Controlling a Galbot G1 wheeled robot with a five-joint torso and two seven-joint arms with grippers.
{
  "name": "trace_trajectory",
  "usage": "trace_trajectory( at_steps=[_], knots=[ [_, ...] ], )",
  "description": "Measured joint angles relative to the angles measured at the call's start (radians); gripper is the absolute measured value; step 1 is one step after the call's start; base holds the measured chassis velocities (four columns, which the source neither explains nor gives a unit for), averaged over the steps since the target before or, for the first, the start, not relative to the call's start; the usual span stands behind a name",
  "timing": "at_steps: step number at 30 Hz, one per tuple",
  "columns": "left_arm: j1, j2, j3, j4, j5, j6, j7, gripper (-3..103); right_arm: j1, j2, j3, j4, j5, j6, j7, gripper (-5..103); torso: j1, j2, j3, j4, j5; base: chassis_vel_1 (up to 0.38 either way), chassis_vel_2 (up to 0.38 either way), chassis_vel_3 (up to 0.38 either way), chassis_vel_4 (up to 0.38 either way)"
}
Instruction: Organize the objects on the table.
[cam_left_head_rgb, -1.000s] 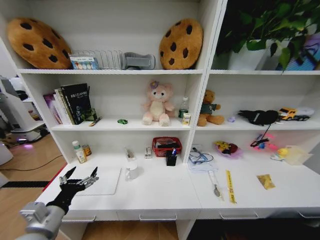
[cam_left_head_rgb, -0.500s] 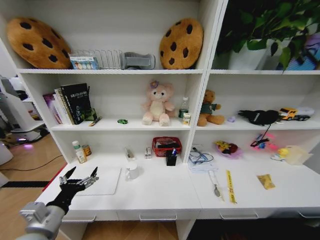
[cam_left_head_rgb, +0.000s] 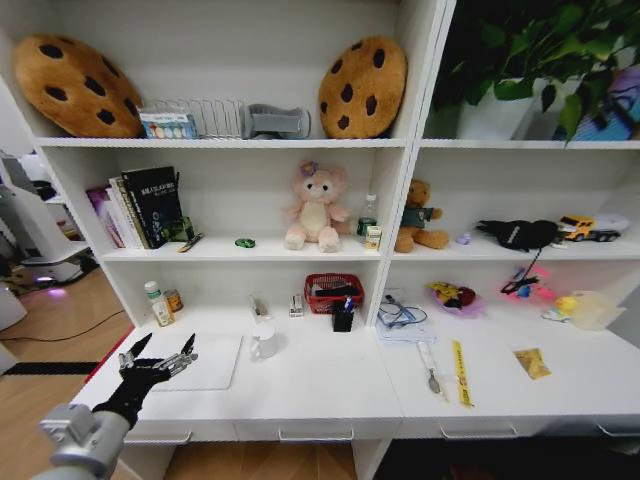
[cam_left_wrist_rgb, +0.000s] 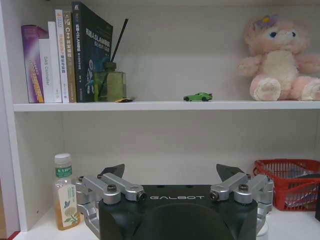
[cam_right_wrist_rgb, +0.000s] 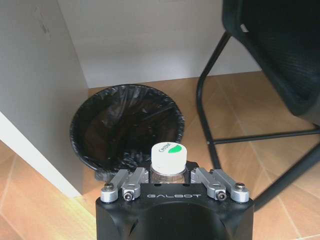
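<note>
My left gripper (cam_left_head_rgb: 158, 357) hangs open over the left end of the white table (cam_left_head_rgb: 320, 385), its fingers above the near corner of a thin pale board (cam_left_head_rgb: 205, 362) lying flat. In the left wrist view the left gripper (cam_left_wrist_rgb: 172, 172) holds nothing and faces the shelving, where a small green item (cam_left_wrist_rgb: 198, 96) shaped like a toy car sits; the same green item (cam_left_head_rgb: 245, 242) rests on the middle shelf. My right gripper (cam_right_wrist_rgb: 169, 175) is shut on a white-capped bottle (cam_right_wrist_rgb: 169, 159) above a black-lined bin (cam_right_wrist_rgb: 125, 127) on the wooden floor.
On the table stand a tea bottle (cam_left_head_rgb: 158, 305), a white mug (cam_left_head_rgb: 265, 343), a red basket (cam_left_head_rgb: 333, 292) and a black pen holder (cam_left_head_rgb: 343, 318). A spoon (cam_left_head_rgb: 432, 378), a yellow strip (cam_left_head_rgb: 460, 372) and a packet (cam_left_head_rgb: 532, 362) lie to the right. A black chair (cam_right_wrist_rgb: 270, 70) stands beside the bin.
</note>
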Motion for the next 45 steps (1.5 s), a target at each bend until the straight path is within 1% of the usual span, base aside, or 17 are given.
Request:
trace_trajectory(
  at_steps=[1,2,4,5,6,7,8,18,20,21,23,28,29,35,38,43,45],
  knots=[
    [0.0,0.0,0.0,0.0,0.0,0.0,0.0,100,0.0,0.0,0.0,0.0,0.0,0.0,0.0,31,0.0,0.0,0.0,0.0,0.0,0.0,0.0,0.0,0.0],
    [0.0,0.0,0.0,0.0,0.0,0.0,0.0,100,0.001,-0.003,-0.006,0.023,0.027,-0.067,-0.009,31,0.0,0.0,0.0,-0.0001,-0.0001,0.0,0.0,0.0,0.0],
    [0.0,0.0,0.0,0.0,0.0,0.0,0.0,100,0.019,-0.008,-0.012,0.023,0.023,-0.094,-0.021,31,0.0,0.0,0.0,-0.0001,-0.0001,0.0,0.0,0.0,0.0],
    [0.0,0.0,0.0,0.0,0.0,0.0,0.0,100,0.067,-0.015,-0.029,-0.015,-0.005,-0.084,-0.027,31,0.0,0.0,0.0,0.0005,-0.0002,0.0,0.0,0.0,0.0],
    [0.0,0.0,0.0,0.0,0.0,0.0,0.0,100,0.137,-0.017,-0.045,-0.088,-0.041,-0.011,-0.019,31,0.0,0.0,0.0,0.0,0.0,0.0,0.0,0.0,0.0],
    [0.0,0.0,0.0,0.0,0.0,0.0,0.0,100,0.137,-0.017,-0.045,-0.088,-0.041,-0.011,-0.019,31,0.0,0.0,0.0,0.0,0.0,0.0,0.0,0.0,0.0],
    [0.0,0.0,0.0,0.0,0.0,0.0,0.0,100,0.2,-0.014,-0.063,-0.134,-0.05,0.052,-0.008,31,0.0,0.0,0.0,0.0009,0.0,0.0,0.0,0.0,0.0],
    [0.0,0.0,0.0,0.0,0.0,0.0,0.0,100,0.302,0.021,-0.085,-0.162,-0.13,0.123,0.029,28,0.0,0.0,0.0,0.0002,0.0,0.0,0.0,0.0,0.0],
    [0.0,0.0,0.0,0.0,0.0,0.0,0.0,100,0.302,0.019,-0.085,-0.157,-0.136,0.117,0.034,32,0.0,0.0,0.0,0.0002,0.0,0.0,0.0,0.0,0.0],
    [0.0,0.0,0.0,0.0,0.0,0.0,0.0,100,0.302,0.012,-0.085,-0.151,-0.155,0.112,0.037,42,0.0,0.0,0.0,0.0001,-0.0002,0.0,0.0,0.0,0.0],
    [0.0,0.0,0.0,0.0,0.0,0.0,0.0,100,0.301,0.01,-0.084,-0.151,-0.161,0.112,0.037,42,0.0,0.0,0.0,0.0001,-0.0002,0.0,0.0,0.0,0.0],
    [0.0,0.0,0.0,0.0,0.0,0.0,0.0,100,0.288,0.0,-0.082,-0.154,-0.154,0.113,0.036,64,0.0,0.0,0.0,0.0004,-0.0001,0.0,0.0,0.0,0.0],
    [0.0,0.0,0.0,0.0,0.0,0.0,0.0,100,0.288,0.0,-0.082,-0.154,-0.154,0.113,0.036,64,0.0,0.0,0.0,0.0004,-0.0001,0.0,0.0,0.0,0.0],
    [0.0,0.0,0.0,0.0,0.0,0.0,0.0,100,0.161,0.012,-0.079,-0.082,-0.157,0.121,0.026,91,0.0,0.0,0.0,0.0006,0.0003,0.0,0.0,0.0,0.0],
    [0.0,0.0,0.0,0.0,0.0,0.0,0.0,100,0.077,0.015,-0.074,-0.062,-0.156,0.153,0.028,99,0.0,0.0,0.0,-0.0007,0.0003,0.0,0.0,0.0,0.0],
    [0.0,0.0,0.0,0.0,0.0,0.0,0.0,100,-0.067,0.016,-0.07,0.043,-0.119,0.182,0.026,100,0.0,0.0,0.0,0.0002,-0.0001,0.0,0.0,0.0,0.0],
    [0.0,0.0,0.0,0.0,0.0,0.0,0.0,100,-0.165,0.02,-0.068,0.16,-0.079,0.201,0.009,100,0.0,0.0,0.0,0.0002,0.0,0.0,0.0,0.0,0.0]
  ],
)
